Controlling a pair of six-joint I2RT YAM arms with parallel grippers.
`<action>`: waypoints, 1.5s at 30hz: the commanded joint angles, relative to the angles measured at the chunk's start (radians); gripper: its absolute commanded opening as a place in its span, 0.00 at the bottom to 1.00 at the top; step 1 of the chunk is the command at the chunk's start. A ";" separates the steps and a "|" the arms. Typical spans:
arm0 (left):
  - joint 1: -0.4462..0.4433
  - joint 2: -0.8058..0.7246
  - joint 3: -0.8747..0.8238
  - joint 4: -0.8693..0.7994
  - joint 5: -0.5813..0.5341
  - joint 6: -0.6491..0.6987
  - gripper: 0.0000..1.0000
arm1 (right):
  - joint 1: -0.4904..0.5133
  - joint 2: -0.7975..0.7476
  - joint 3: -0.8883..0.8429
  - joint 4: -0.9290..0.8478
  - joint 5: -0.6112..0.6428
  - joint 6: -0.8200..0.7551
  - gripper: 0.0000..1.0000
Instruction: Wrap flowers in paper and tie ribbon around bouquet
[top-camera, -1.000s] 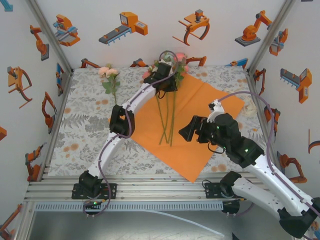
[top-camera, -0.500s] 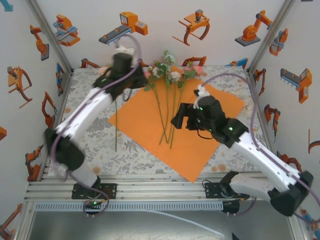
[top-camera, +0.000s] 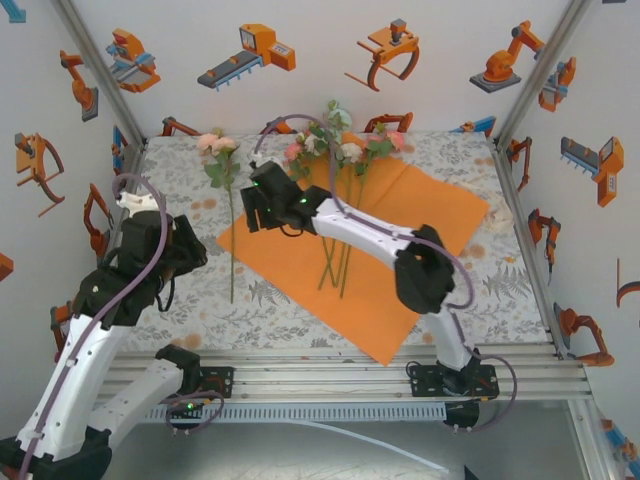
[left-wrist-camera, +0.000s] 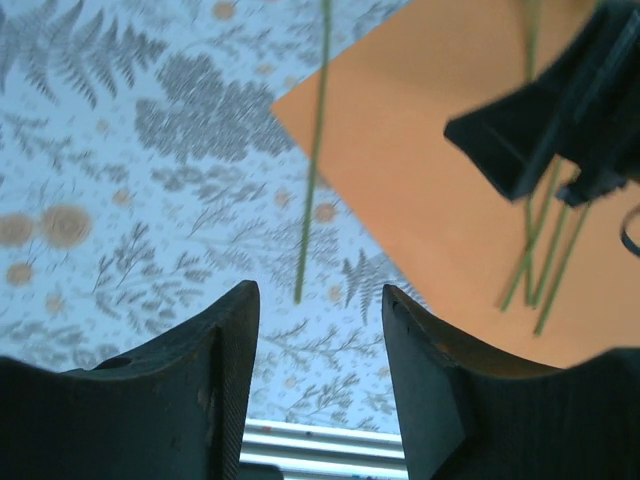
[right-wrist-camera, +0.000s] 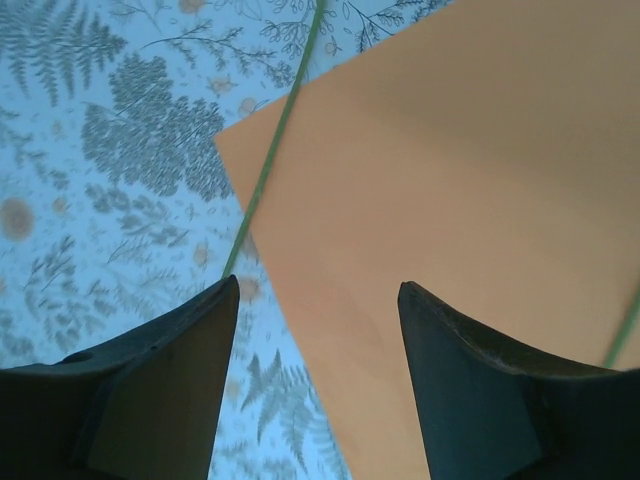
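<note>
The orange paper (top-camera: 420, 200) lies flat on the tabletop (top-camera: 170, 210), turned so that its corners point outward. Most of the flowers (top-camera: 340, 150) rest on it, stems running down the sheet and blooms at its far edge. A single rose (top-camera: 232, 240) lies apart on the floral cloth, its stem across the paper's left corner. The ribbon (top-camera: 500, 218) sits as a small pale bunch near the paper's right corner. The right arm reaches across the sheet, and the right claw (top-camera: 252, 208) hangs over that left corner, its fingers (right-wrist-camera: 190, 380) spread and holding nothing, with the single rose's stem (right-wrist-camera: 280, 130) crossing the paper's edge beneath. The left claw (top-camera: 192, 258) hovers over the bare cloth at the left, its fingers (left-wrist-camera: 200, 390) parted and empty, the stem's lower end (left-wrist-camera: 305, 270) just ahead of them.
</note>
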 joint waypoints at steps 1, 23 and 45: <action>0.019 0.000 -0.027 -0.069 -0.020 -0.056 0.53 | 0.014 0.153 0.201 -0.037 0.050 -0.024 0.57; 0.045 -0.020 -0.057 -0.021 0.004 -0.005 0.66 | 0.103 0.589 0.561 -0.155 0.176 -0.163 0.38; 0.047 -0.103 -0.017 -0.042 0.006 0.031 0.80 | 0.085 0.309 0.479 -0.155 0.306 -0.182 0.00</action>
